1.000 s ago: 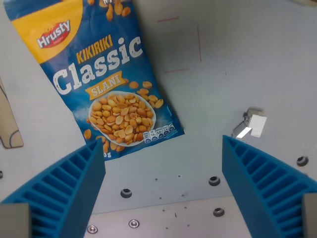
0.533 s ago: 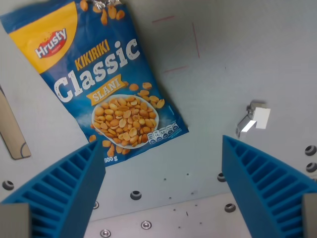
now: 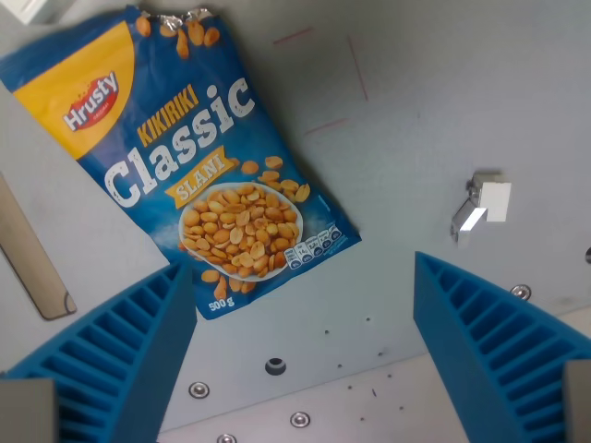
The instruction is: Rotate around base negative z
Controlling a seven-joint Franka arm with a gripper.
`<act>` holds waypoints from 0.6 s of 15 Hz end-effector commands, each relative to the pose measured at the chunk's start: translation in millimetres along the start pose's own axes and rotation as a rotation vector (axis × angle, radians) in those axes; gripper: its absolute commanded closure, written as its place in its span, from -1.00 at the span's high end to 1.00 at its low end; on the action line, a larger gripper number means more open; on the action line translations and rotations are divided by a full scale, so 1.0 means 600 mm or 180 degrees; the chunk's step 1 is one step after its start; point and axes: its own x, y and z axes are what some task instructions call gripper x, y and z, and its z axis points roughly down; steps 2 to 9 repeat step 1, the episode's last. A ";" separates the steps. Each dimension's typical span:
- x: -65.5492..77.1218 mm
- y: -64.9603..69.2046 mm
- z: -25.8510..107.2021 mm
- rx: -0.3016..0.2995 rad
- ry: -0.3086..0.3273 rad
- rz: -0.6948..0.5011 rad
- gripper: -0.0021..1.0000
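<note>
A blue Hrusty peanut bag (image 3: 189, 175) lies flat on the grey table, tilted, its top toward the wrist view's upper left. My gripper (image 3: 305, 355) hangs above the table with its two blue ribbed fingers (image 3: 120, 355) spread wide at the bottom corners of the view. Nothing sits between them. The bag's lower corner reaches close to the left finger but stays outside the gap.
A small white block with a metal clip (image 3: 485, 205) stands at the wrist view's right. A tan wooden strip (image 3: 37, 268) lies at the left edge. Red pen marks (image 3: 319, 55) are drawn at the top. Screw holes (image 3: 275, 366) dot the table's edge plate below.
The whole scene has turned and shifted in the view: the bag now shows more of its top and sits lower right, and the white block drifted right. The camera has rotated; fingers stay spread.
</note>
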 end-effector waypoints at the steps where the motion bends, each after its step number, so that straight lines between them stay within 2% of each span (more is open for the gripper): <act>1: 0.000 0.000 -0.004 0.0022 0.0001 0.0549 1.00; 9: 0.000 0.000 -0.004 0.0022 0.0001 0.0549 1.00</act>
